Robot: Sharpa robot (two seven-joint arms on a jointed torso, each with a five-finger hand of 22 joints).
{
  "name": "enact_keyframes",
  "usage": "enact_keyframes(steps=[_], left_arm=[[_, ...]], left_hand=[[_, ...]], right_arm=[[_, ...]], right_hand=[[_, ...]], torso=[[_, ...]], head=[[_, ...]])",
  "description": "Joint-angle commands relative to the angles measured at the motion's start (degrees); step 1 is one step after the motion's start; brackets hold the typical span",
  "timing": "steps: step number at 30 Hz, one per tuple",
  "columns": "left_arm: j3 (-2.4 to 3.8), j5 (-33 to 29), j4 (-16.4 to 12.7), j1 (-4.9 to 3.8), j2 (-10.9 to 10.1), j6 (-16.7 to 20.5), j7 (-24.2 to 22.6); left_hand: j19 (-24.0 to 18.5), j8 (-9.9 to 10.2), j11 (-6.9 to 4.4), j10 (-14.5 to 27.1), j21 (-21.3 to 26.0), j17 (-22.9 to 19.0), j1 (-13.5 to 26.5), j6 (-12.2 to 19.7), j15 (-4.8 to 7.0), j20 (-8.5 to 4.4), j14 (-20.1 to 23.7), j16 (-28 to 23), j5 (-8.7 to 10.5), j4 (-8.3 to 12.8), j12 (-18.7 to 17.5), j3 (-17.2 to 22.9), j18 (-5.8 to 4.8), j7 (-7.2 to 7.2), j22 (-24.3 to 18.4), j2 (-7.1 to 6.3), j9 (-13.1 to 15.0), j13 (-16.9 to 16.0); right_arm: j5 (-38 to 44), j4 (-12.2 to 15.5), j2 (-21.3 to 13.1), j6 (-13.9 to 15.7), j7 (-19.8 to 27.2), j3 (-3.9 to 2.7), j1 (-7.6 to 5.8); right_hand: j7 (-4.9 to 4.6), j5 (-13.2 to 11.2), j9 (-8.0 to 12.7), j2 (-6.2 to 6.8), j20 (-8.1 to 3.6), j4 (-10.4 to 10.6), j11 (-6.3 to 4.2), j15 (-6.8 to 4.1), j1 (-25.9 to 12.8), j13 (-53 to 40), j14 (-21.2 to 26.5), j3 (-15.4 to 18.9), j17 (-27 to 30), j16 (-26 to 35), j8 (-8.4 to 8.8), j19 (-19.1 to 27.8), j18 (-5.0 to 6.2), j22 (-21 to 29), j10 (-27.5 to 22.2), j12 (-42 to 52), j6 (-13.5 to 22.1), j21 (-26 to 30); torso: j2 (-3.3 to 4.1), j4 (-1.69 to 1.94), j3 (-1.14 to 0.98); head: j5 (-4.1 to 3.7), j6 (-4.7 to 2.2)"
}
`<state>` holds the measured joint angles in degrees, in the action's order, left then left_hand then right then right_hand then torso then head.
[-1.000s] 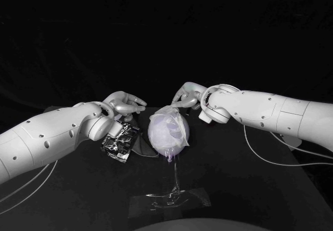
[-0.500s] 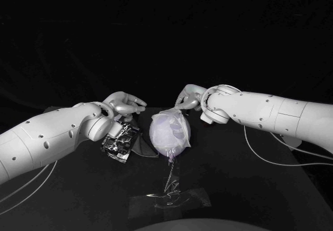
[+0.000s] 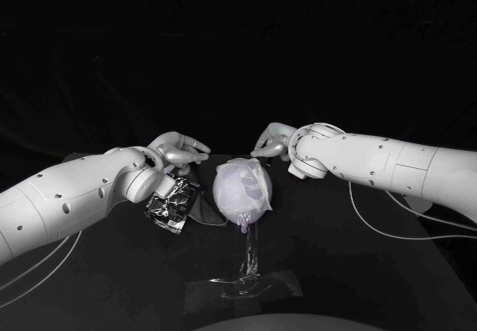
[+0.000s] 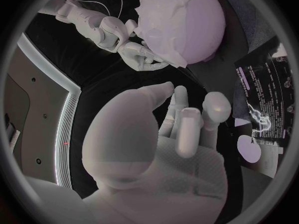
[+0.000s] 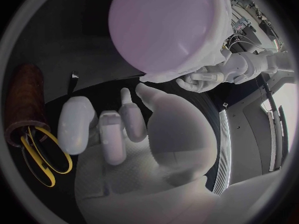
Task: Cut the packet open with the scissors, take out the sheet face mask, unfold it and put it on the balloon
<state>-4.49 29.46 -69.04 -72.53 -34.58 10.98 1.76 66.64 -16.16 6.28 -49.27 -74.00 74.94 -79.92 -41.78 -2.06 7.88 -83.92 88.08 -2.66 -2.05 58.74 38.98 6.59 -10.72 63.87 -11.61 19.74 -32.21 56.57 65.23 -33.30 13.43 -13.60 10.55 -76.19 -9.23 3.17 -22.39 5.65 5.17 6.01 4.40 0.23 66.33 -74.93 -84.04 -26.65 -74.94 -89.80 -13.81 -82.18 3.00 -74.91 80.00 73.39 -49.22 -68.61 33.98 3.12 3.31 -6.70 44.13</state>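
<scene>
Mask (image 3: 260, 185) drapes the balloon (image 3: 236, 189); left hand (image 3: 179, 149) and right hand (image 3: 270, 142) hold nothing.

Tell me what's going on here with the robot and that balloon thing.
The sheet face mask is already draped over the balloon, which stands on a clear holder on the black table. The left robot hand and the right robot hand hover close by its top, one each side, both holding nothing. The packet lies on the table beside the balloon, and the yellow-handled scissors rest at a brown cup.
</scene>
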Motion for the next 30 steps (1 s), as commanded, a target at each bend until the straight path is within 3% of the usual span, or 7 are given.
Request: enact_keyframes(steps=[1, 10, 17, 22, 23, 24, 30], left_arm=[[0.05, -0.43, -0.32, -0.09, -0.13, -1.04, -0.51], [0.03, -0.51, -0.76, -0.08, -0.85, -0.86, -0.65], [0.02, -2.61, -1.76, -0.02, -1.72, 0.00, -3.93], [0.02, -4.70, -3.54, 0.22, -2.96, 1.16, -9.66], [0.02, -4.89, -3.99, 0.32, -3.25, 1.46, -10.76], [0.02, -4.99, -4.60, 0.46, -3.63, 1.82, -12.11], [0.02, -1.77, -7.99, 1.43, -5.62, 4.49, -18.18]], left_hand=[[0.14, 0.37, 0.00, -0.37, -0.23, 2.54, 0.29, -0.17, -0.50, 0.16, -0.73, 0.19, -0.12, -0.13, -0.04, 0.26, -0.11, -0.28, 0.06, 0.50, -0.06, 0.03], [0.15, 0.38, 0.00, -0.37, -0.24, 2.54, 0.31, -0.17, -0.50, 0.16, -0.74, 0.19, -0.12, -0.14, -0.04, 0.26, -0.12, -0.28, 0.07, 0.50, -0.06, 0.03], [-1.20, 0.14, -0.03, -0.02, 0.66, 0.81, 0.70, -0.88, -0.49, 0.20, 0.06, -0.09, -0.13, -0.41, -0.15, 0.17, 0.23, -0.14, -1.37, 0.60, -0.11, 0.23], [-14.68, -0.09, -0.09, 3.10, 10.68, -17.08, 1.63, -1.34, -0.76, 0.42, 10.21, -5.25, -0.09, -1.37, -4.29, -0.20, 3.22, -0.26, -14.88, 0.88, -0.50, 3.15], [-18.53, -0.12, 0.51, 4.27, 13.87, -24.11, 1.96, -1.26, -0.90, 0.59, 14.81, -8.03, -0.21, -1.78, -6.00, -0.43, 3.87, -0.13, -18.55, 1.04, -0.60, 4.26], [-21.01, -0.19, 1.42, 6.62, 16.75, -39.74, 2.66, -1.02, -1.43, 1.11, 26.59, -15.89, -0.26, -2.38, -9.44, -1.24, 3.62, -0.44, -19.98, 0.47, -0.72, 6.37], [-26.62, -1.48, 2.70, 8.59, 28.34, -46.18, 2.60, -1.04, -3.57, 4.10, 36.03, -27.89, -0.04, -3.56, -17.67, -5.71, 3.05, -1.38, -26.87, -0.50, -1.11, 12.82]], right_arm=[[-0.28, 0.03, -0.10, 0.14, -2.36, 0.00, 0.03], [-0.65, 0.51, -1.02, 2.43, -3.66, 0.01, 0.05], [-2.19, 6.96, -5.76, 11.02, -0.18, 0.01, 0.24], [-3.21, 16.05, -11.52, 16.63, 3.52, 0.00, 0.84], [-3.24, 17.84, -12.63, 17.52, 4.07, 0.00, 1.00], [-3.10, 20.08, -14.02, 18.58, 4.70, 0.00, 1.22], [2.22, 30.30, -20.44, 24.11, 6.89, 0.01, 3.21]], right_hand=[[-0.76, 0.00, 0.67, 0.18, 0.74, 1.47, 0.69, 0.77, -1.03, -3.57, -5.96, 0.95, -15.06, -0.20, 1.37, 0.58, 0.87, -9.29, -1.52, -1.87, 1.79, 1.36], [-1.08, 1.30, 1.06, -1.54, 1.50, 1.51, 0.94, 1.04, 1.26, -3.32, -5.96, 0.25, -15.06, -0.20, 1.84, 0.55, 1.06, -9.31, -1.65, -1.70, 1.31, 1.46], [-0.34, 3.03, 0.88, -1.99, 1.50, -0.60, 0.28, 0.53, 4.48, -4.55, -5.96, -1.06, -15.06, -0.20, 0.82, -0.97, 0.63, -10.22, 0.29, 0.94, -1.73, -1.94], [0.40, 2.23, 0.76, -2.07, 1.06, -1.07, -0.36, -0.02, 4.85, -6.28, -5.96, -1.40, -15.06, -0.20, 0.14, -2.26, 0.09, -11.01, 2.39, 3.84, -3.56, -5.01], [0.52, 2.17, 0.74, -1.89, 0.97, -1.09, -0.46, -0.12, 4.77, -6.61, -5.96, -1.33, -15.06, -0.20, 0.03, -2.42, 0.02, -11.11, 2.74, 4.36, -3.85, -5.39], [0.78, 2.13, 0.65, -1.70, 0.84, -1.20, -0.67, -0.26, 4.77, -7.11, -5.96, -1.26, -15.06, -0.20, -0.27, -2.65, -0.08, -11.25, 3.25, 5.14, -4.46, -5.96], [2.28, 2.02, -0.09, -0.36, -0.02, -2.35, -1.93, -1.31, 5.30, -7.83, -5.96, -0.95, -15.06, -0.20, -2.26, -3.03, -0.22, -11.46, 4.05, 6.26, -7.60, -6.83]], torso=[[-0.02, -0.02, -0.01], [-0.04, -0.08, -0.05], [-0.03, -0.16, -0.05], [-0.09, -0.30, -0.06], [-0.11, -0.33, -0.08], [-0.13, -0.36, -0.09], [-0.41, -0.56, -0.11]], head=[[0.00, 0.02], [-0.30, 0.02], [-0.79, 0.18], [-0.99, 0.55], [-1.00, 0.58], [-1.10, 0.66], [-1.67, 0.98]])
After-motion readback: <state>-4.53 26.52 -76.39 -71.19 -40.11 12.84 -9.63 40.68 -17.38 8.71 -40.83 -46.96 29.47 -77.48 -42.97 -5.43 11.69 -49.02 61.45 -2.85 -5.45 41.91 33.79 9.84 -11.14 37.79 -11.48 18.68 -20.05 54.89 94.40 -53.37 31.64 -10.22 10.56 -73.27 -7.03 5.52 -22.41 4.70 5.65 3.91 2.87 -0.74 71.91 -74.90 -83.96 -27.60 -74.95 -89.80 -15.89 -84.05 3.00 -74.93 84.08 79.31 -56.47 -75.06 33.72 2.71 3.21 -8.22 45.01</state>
